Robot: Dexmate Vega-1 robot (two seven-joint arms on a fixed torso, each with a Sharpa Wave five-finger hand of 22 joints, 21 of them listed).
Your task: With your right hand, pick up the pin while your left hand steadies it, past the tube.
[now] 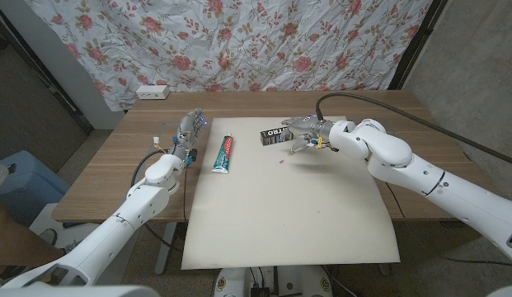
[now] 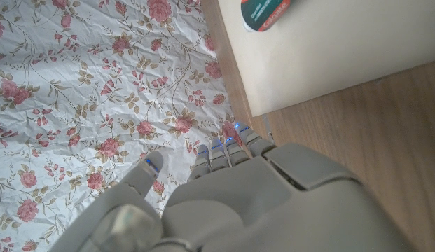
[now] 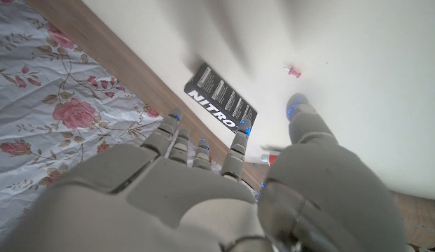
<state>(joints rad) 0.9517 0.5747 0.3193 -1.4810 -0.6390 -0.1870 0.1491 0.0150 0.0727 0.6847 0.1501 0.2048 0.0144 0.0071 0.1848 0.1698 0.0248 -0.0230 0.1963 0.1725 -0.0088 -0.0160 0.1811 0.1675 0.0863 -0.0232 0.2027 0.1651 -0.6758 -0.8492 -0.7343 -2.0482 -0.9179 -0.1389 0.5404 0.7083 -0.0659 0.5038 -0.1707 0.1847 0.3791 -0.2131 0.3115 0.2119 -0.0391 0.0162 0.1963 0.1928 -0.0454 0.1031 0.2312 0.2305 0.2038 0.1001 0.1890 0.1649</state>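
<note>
Pin (image 1: 279, 162) lay on white mat (image 1: 321, 223), near right hand (image 1: 303, 132), fingers spread, holding nothing; left hand (image 1: 188, 129) beside tube (image 1: 224, 153), fingers apart, empty

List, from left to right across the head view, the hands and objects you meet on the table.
Left hand → toothpaste tube → black box marked NITRO → small red pin → right hand.

Red pin (image 3: 293, 71), green-and-red tube (image 1: 223, 154), black box (image 1: 274, 134) lettered white, cream mat (image 1: 280, 214), rose-patterned white cloth (image 1: 239, 41)
</note>
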